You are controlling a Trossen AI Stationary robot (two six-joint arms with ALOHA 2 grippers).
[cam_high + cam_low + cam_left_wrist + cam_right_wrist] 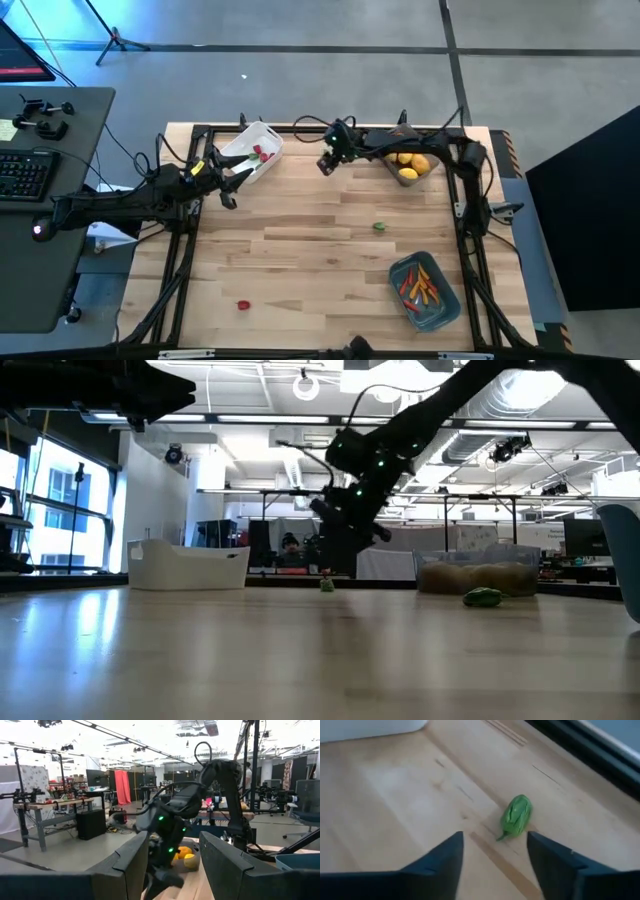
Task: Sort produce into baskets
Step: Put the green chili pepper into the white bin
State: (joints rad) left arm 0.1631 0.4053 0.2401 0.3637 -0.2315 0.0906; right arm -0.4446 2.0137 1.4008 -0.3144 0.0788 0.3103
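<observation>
Right gripper fingers apart above green piece; left gripper fingers apart beside white basket

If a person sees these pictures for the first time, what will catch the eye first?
Probably the right pincer, open just above a small green piece on the bare wood. Next, the yellow fruits in the grey basket at the far right, and the orange pieces in the blue basket near the front.
</observation>
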